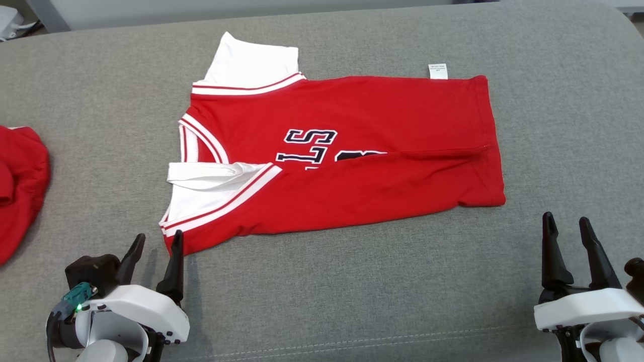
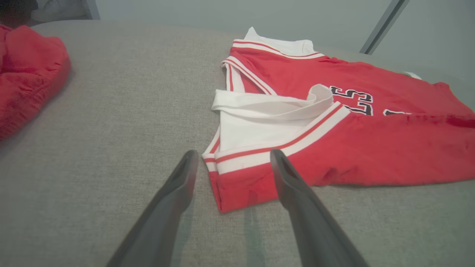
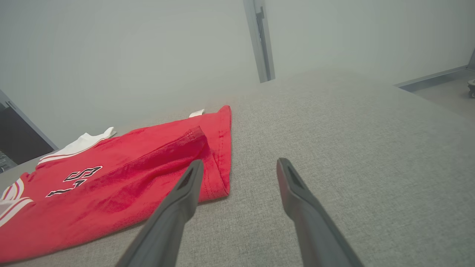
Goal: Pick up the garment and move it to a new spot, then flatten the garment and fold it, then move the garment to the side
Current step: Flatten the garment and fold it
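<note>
Jersey (image 1: 352, 105): dark letters (image 1: 308, 145) "LS", sideways, near its centre; the rest is folded under. Tag (image 1: 437, 71) at 1 o'clock: print unreadable.

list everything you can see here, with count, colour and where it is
jersey: one, red with white trim and dark lettering, middle of the surface, near side folded over
care label: one, white, sticking out at the jersey's far edge
second garment: one, red, bunched at the surface's left edge
padded surface: one, grey, under everything
left gripper: one, dark fingers, open, at the jersey's near left corner, holding nothing
right gripper: one, dark fingers, open, off the jersey's near right corner, apart from it
</note>
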Robot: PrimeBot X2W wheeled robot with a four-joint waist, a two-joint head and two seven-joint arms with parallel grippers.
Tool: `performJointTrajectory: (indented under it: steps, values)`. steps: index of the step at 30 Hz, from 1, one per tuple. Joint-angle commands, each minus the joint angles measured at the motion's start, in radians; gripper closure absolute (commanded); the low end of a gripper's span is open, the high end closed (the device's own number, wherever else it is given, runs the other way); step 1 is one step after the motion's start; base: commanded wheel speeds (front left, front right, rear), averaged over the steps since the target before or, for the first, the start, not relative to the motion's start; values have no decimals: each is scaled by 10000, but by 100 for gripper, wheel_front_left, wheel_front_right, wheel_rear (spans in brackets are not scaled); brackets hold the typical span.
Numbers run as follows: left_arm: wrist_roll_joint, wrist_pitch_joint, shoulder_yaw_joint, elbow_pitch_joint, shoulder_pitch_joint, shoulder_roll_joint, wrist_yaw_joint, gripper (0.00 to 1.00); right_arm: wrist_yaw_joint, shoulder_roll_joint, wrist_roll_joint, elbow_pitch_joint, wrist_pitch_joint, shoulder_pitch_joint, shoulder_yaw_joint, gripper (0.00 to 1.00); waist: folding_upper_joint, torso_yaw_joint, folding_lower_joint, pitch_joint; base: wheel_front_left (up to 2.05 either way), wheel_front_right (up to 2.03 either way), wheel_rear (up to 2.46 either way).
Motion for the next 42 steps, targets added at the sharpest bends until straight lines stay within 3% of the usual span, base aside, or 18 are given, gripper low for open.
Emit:
performJointTrajectory:
  steps: [1, 13, 26, 27, 28, 29, 30, 38, 42]
  values:
    - [-194, 107, 364, -183, -250, 265, -95, 0, 44, -56, -141, -77, -164, -172, 283, 0, 0, -90, 0, 69, 0, 0, 0]
    - [-870, 854, 372, 645, -868, 252, -545, 0, 44, -554, 93, 1928, 559, -2428, 1270, 0, 0, -273, 0, 622, 0, 0, 0]
    - [-1620, 1262, 195, 1352, -1606, -162, -1381, 0, 44, -821, 793, 4350, 1600, -4065, 2552, 0, 0, -78, 0, 953, 0, 0, 0]
    - [-1721, 1304, 205, 1382, -1619, -190, -1461, 4, 44, -823, 882, 4473, 1727, -4116, 2675, 0, 0, -81, 0, 958, 0, 0, 0]
    - [-1755, 1368, 179, 1420, -1630, -183, -1508, 57, 44, -832, 965, 4569, 1843, -4163, 2809, 37, 0, -89, 0, 963, 0, 0, 0]
    - [-1805, 1405, 167, 1439, -1636, -194, -1559, 95, 44, -847, 1067, 4630, 1907, -4201, 2914, 64, 0, -89, 0, 966, 0, 0, 0]
    - [-1902, 1382, 211, 1433, -1631, -234, -1609, 100, 44, -866, 1176, 4681, 1933, -4229, 2980, 100, 0, -89, 0, 969, 0, 0, 0]
    - [-2214, 1397, 370, 1012, -1273, -131, -1707, 100, 44, -1234, 2072, 4568, 1983, -3938, 3123, 100, 0, -24, 0, 906, 0, 0, 0]
    - [-2235, 1381, 491, 449, -759, 82, -1538, 100, 44, -1530, 2505, 4095, 2111, -3498, 3129, 100, 0, 42, 0, 810, 0, 0, 0]
